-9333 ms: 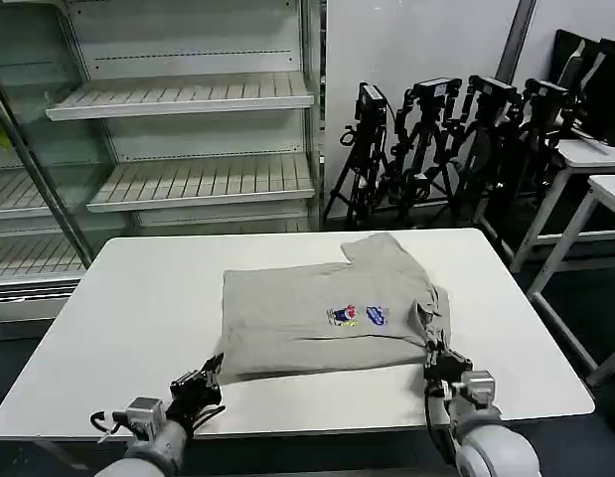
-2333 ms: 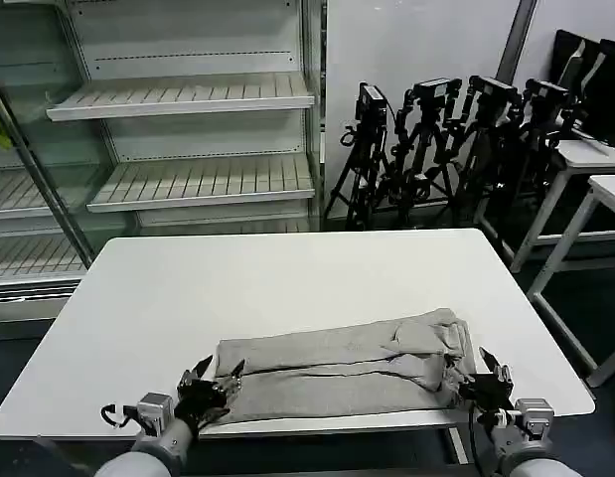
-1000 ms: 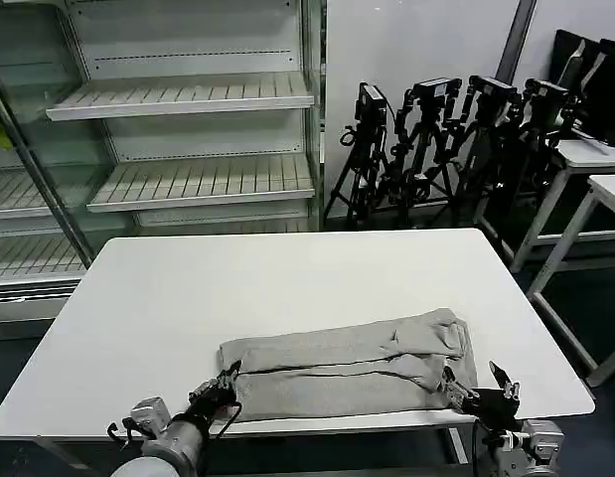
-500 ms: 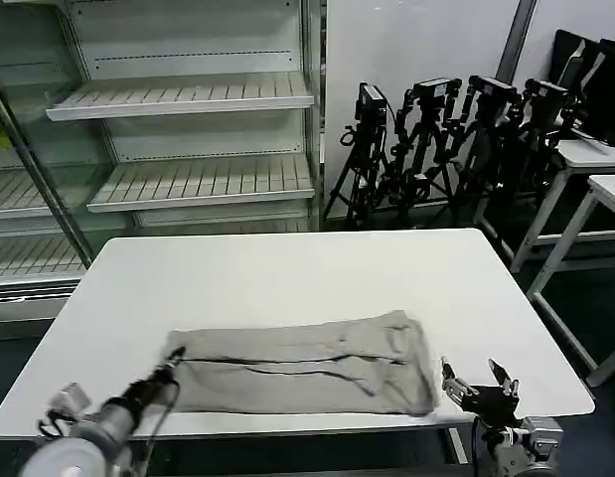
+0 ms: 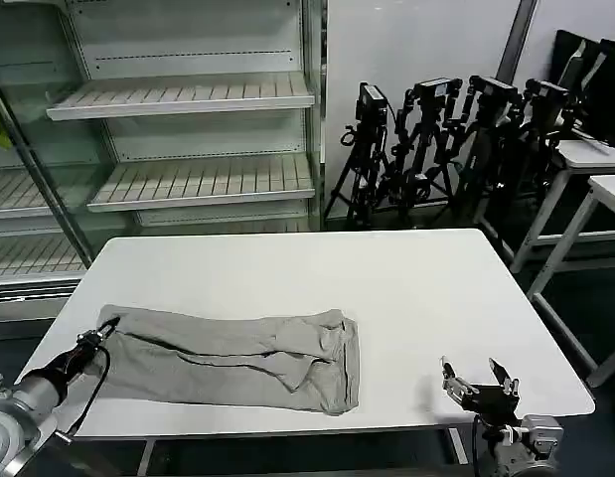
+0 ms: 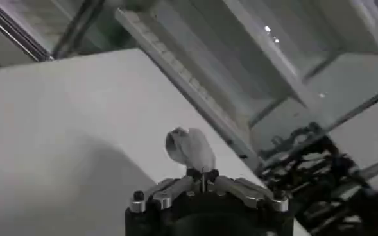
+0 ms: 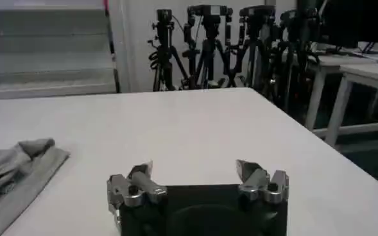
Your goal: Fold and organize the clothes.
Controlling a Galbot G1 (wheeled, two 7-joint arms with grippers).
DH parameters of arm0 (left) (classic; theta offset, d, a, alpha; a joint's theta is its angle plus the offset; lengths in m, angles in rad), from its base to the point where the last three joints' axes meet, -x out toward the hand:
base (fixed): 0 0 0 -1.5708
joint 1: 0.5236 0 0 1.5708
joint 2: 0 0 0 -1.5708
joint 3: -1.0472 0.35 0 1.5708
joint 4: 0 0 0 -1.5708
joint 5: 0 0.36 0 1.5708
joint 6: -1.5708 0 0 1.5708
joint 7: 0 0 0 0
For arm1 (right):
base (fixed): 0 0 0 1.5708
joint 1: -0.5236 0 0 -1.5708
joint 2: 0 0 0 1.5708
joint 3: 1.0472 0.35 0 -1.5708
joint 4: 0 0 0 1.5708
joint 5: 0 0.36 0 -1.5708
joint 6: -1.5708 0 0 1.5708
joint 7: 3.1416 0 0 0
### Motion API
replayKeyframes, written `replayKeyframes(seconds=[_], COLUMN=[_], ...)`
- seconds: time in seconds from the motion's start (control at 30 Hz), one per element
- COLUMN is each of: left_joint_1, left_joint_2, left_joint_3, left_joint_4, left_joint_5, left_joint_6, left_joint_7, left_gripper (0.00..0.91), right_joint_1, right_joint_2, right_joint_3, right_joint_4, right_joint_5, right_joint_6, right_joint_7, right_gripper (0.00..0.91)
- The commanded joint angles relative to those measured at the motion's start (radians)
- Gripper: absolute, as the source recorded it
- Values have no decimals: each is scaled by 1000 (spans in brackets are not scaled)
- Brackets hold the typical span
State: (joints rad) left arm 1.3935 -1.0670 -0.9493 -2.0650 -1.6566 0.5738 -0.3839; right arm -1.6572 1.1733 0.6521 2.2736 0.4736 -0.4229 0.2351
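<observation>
Grey fabric, the T-shirt (image 5: 232, 358), lay as a long folded band on the left half of the white table (image 5: 406, 288), near the front edge, with its bunched end toward the table's middle and its thin corner drawn out to the left edge. That stretched corner was pinched in the left gripper (image 5: 100, 330), whose fingers were closed on a small tuft of cloth; the left wrist view showed the tuft (image 6: 190, 147) standing up from between the shut fingers. Judging by the taut line of the cloth, the grip was there to drag the garment sideways, probably to place it for the next fold. The left arm reached in low from the table's front-left corner, its forearm nearly level with the tabletop.

The right gripper (image 5: 478, 382) hovered at the front-right of the table, well apart from the shirt, its fingers (image 7: 140, 174) spread wide and holding nothing. Its wrist view caught the shirt's near end (image 7: 18, 168) lying off to one side. It seemed to be waiting.
</observation>
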Motion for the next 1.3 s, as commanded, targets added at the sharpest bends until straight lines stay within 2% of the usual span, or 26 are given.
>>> replayKeyframes(seconds=[0.03, 0.27, 0.43, 0.53, 0.73, 0.77, 0.8, 0.83, 1.03, 1.3], left_joint_1=[-84, -148, -193, -215, -207, -207, -206, -207, -237, -214], left_joint_2=[-228, -341, -383, -393, -370, -366, -360, -358, -351, -295], left_joint_3=[304, 547, 654, 701, 746, 748, 753, 756, 723, 619], left_joint_4=[-140, -132, -68, 8, 19, 19, 19, 22, 46, -61], left_joint_5=[-99, 41, 158, 218, 295, 301, 317, 324, 355, 271], left_joint_6=[-3, -29, -33, -40, -33, -32, -28, -25, -38, -77], left_joint_7=[-53, -49, -36, -36, -14, -12, -10, -8, 8, 28], left_gripper=[20, 20, 20, 20, 20, 373, 776, 907, 907, 907], right_joint_1=[-28, -31, -30, -29, -27, -26, -26, -26, -17, -18], right_joint_2=[1, 17, 19, 20, 20, 20, 20, 20, 25, 21], right_joint_3=[2, -10, -12, -10, -10, -10, -11, -12, -25, -25], right_joint_4=[-3, -11, -11, -10, -11, -11, -11, -11, -8, -1], right_joint_5=[-10, -30, -31, -28, -24, -24, -24, -24, -28, -29], right_joint_6=[7, 10, 13, 16, 19, 19, 18, 19, 14, 10], right_joint_7=[-3, -4, -5, -6, -7, -7, -7, -7, -5, -5], right_gripper=[907, 907, 907, 907, 907, 907, 907, 907, 907, 907])
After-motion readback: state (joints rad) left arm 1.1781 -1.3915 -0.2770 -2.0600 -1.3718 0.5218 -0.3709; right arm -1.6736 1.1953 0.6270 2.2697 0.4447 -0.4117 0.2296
